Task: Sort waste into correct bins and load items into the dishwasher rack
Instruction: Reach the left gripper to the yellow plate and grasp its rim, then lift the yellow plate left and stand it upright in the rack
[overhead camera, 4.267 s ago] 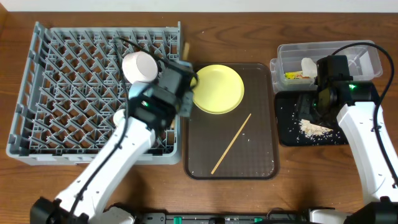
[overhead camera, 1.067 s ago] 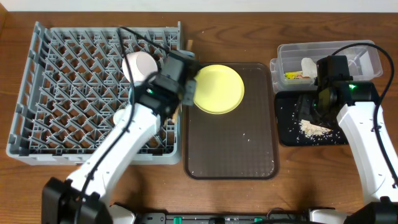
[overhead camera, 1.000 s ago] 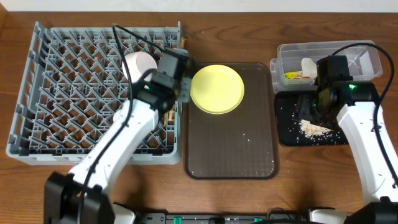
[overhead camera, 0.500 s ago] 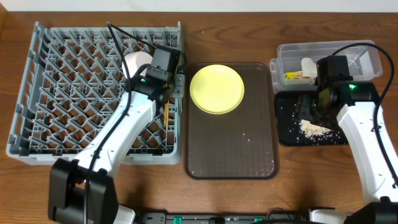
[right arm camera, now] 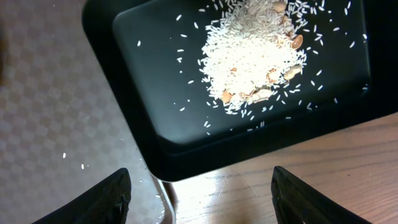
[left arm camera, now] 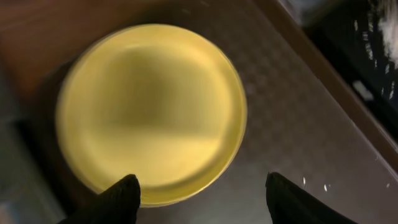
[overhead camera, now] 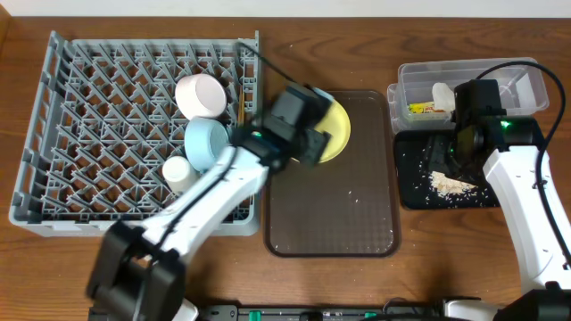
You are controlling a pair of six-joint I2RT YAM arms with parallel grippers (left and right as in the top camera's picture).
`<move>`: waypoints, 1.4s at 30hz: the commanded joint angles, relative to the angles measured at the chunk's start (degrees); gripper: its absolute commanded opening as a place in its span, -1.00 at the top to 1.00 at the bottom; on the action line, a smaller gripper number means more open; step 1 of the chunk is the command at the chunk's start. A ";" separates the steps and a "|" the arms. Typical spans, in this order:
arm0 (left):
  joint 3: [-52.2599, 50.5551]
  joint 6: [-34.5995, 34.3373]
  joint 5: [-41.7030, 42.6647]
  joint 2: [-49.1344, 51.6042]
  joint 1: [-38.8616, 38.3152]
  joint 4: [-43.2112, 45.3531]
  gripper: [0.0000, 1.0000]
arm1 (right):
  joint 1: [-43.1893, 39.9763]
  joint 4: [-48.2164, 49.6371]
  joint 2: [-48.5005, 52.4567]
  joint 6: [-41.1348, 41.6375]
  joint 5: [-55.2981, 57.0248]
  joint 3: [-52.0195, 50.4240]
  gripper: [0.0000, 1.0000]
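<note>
White bowl (overhead camera: 201,94), light blue bowl (overhead camera: 205,143) and white cup (overhead camera: 176,169) sit in our dishwasher rack (overhead camera: 98,116), a small heap of rice (right arm camera: 249,56) lies in the black tray (right arm camera: 155,124) under our right gripper (right arm camera: 199,193), and the yellow plate (left arm camera: 149,112) awaits loading on the brown tray (overhead camera: 330,214) under our left gripper (left arm camera: 205,199), both sets of jaws spread empty.

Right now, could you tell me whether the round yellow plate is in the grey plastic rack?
No, the round yellow plate lies on the flat brown tray.

A lab-like test bench: a wooden table (overhead camera: 428,263) staged with a dishwasher rack (overhead camera: 98,178) and brown tray (overhead camera: 339,214).
</note>
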 commanded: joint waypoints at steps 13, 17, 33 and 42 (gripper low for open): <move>0.42 6.23 -1.42 17.42 -4.39 6.67 -0.33 | -0.31 -0.02 -1.01 -0.48 0.59 0.79 -0.40; 0.42 5.97 -1.40 18.58 -4.46 6.12 0.14 | -0.31 -0.04 -1.01 -0.48 0.59 0.79 -0.40; 0.44 -3.69 -1.16 -0.39 -9.27 3.50 0.88 | -0.31 -0.09 -1.01 -0.50 0.63 0.79 -0.40; 0.44 -17.29 4.72 -15.47 2.58 2.49 0.88 | -0.31 -0.09 -1.01 -0.50 0.61 0.79 -0.40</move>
